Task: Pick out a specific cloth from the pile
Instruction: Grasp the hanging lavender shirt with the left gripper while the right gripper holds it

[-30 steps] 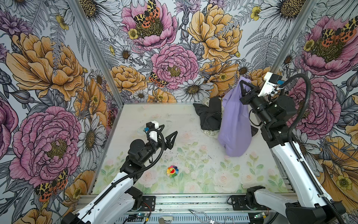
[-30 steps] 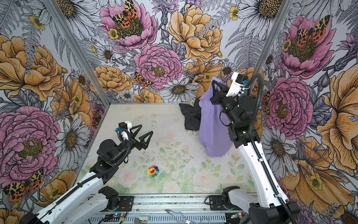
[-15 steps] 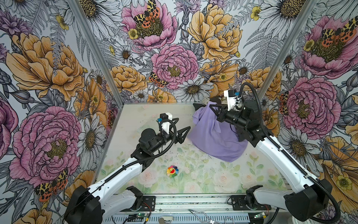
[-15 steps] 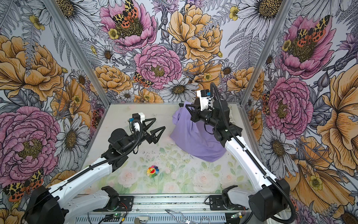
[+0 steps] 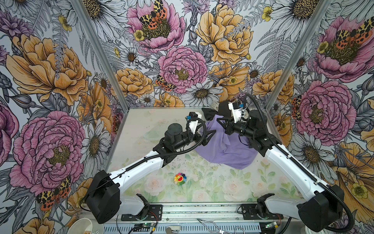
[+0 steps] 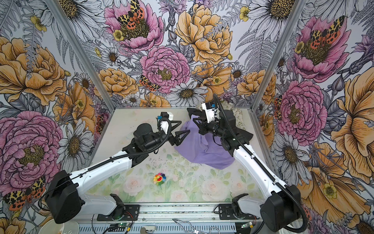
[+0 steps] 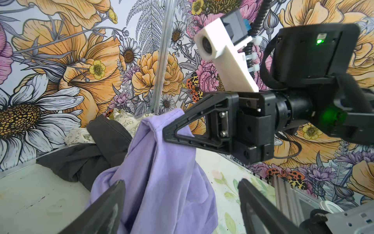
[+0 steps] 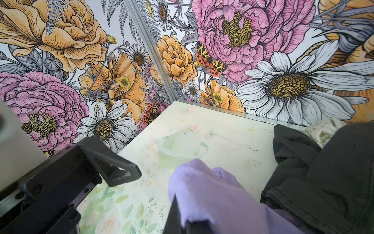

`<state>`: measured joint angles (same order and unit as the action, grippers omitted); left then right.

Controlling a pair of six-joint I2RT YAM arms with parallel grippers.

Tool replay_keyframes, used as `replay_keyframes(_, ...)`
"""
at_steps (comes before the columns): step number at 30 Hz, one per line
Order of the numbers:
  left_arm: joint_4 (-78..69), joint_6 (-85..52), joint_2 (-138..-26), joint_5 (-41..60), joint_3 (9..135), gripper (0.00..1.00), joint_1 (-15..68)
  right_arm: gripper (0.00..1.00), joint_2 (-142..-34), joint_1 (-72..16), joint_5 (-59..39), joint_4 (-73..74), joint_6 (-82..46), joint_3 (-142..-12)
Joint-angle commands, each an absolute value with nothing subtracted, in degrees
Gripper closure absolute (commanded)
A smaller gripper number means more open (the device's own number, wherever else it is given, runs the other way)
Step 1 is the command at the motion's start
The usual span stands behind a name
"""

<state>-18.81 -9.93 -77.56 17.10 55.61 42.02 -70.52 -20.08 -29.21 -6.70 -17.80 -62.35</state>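
In both top views we are holding the cloth [image 5: 226, 150] up by one bunched peak with the right jaws, which are clamped tight on it. Most of the lavender sheet is draping down onto the desk [image 5: 141, 125] at the right rear. The black garment [image 6: 243, 133] and the cream printed cloth [image 6: 238, 119] are lying behind it along the back wall. The left jaws are standing wide, just beside the cloth's left slope. A rainbow flower toy [image 5: 180, 178] is sitting well apart, near the front.

In the left wrist view the left jaws are straddling the hanging fold of the cloth [image 7: 168, 182], one side on each flank, gripping nothing. The right jaws are pinching the peak above. The black garment [image 7: 81, 160] is lying close against the fold's far side; we cannot tell whether any of it is caught underneath.

In the right wrist view a lavender tuft of the cloth [image 8: 212, 194] is sitting pinched in the right jaws, with the black garment [image 8: 334, 182] just beside it and the cream printed cloth [image 8: 321, 131] peeking out behind.

We are judging this step to be a second grasp for freeing the cloth from the pile. To do it well, we should be closing the left jaws on lavender only, well below the right grip and on the side facing away from the black garment. They need to gather enough layers not to slip. Then we should be drawing both grips toward the open front of the desk, watching that nothing dark is trailing along.
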Motion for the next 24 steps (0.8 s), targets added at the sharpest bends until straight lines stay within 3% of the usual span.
replay_keyframes(1,-14.7,-8.1,-80.4,15.5,58.7,0.17,41.9,1.00,-68.4,-20.3,-29.1,-5.4,-16.3,-62.5)
replay_keyframes(8,-10.4,-7.9,-84.9,16.5,62.9,0.24,41.9,1.00,-67.1,-20.4,-29.1,-5.4,-16.0,-61.8)
replay_keyframes(13,-6.6,-7.3,-86.7,17.5,65.6,0.37,41.7,1.00,-66.8,-20.3,-29.0,-5.4,-16.0,-61.3)
replay_keyframes(19,-6.1,-8.7,-89.0,20.6,67.0,0.79,41.6,1.00,-66.6,-20.3,-27.9,-5.4,-15.7,-60.8)
replay_keyframes(24,-6.1,-9.5,-90.5,21.8,68.1,0.99,41.7,1.00,-66.4,-20.3,-27.0,-5.3,-15.6,-60.4)
